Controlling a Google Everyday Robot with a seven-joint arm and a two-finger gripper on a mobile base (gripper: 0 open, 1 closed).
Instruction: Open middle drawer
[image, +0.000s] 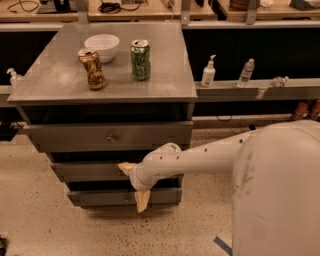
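Note:
The grey cabinet (100, 80) has three stacked drawers. The middle drawer (85, 171) has a flat grey front and sits closed below the top drawer (70, 136), which has a small knob (111, 136). My gripper (134, 184) is at the cabinet's front, its tan fingers spread wide apart. The upper fingertip (125, 167) lies against the middle drawer's front near its centre and leaves the knob there showing just beneath it. The lower fingertip (141, 201) hangs in front of the bottom drawer (100, 197). Nothing is held.
On the cabinet top stand a white bowl (102, 46), a crushed brown can (93, 69) and a green can (140, 60). A shelf on the right (260, 90) carries a pump bottle (208, 72) and a water bottle (246, 73). My white arm (210, 157) reaches in from the right.

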